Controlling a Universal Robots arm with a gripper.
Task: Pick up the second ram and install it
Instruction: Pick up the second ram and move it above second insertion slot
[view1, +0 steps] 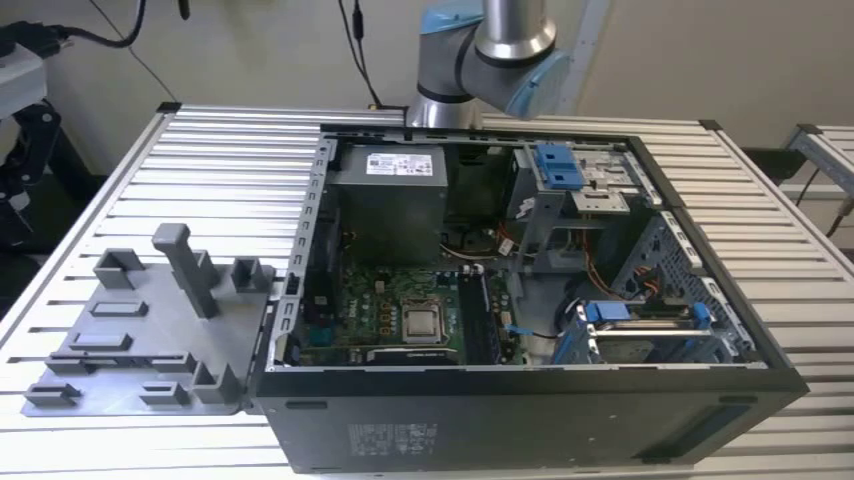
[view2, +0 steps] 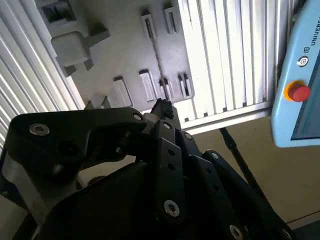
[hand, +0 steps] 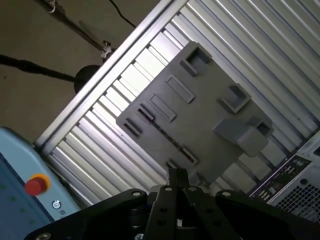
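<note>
Ram (hand: 167, 135) on edge in tray (hand: 210, 100) slot, well below jaws, long axis running toward them; jaws together, empty.

Exterior view: high up off the arm (view1: 487, 50), angled down at the open computer case (view1: 534, 400) on the table (view1: 200, 150), mid distance. Gray fixture tray (view1: 134, 340) sits on the exterior view's left.

Both wrist views look down past the end effector (view2: 162, 107) (hand: 177, 175), which sits close in the foreground. Both show the tray (view2: 125, 55) (hand: 200, 115) well below, the table slats and a pendant (view2: 300, 90) (hand: 25, 200). All three views share the tray.
</note>
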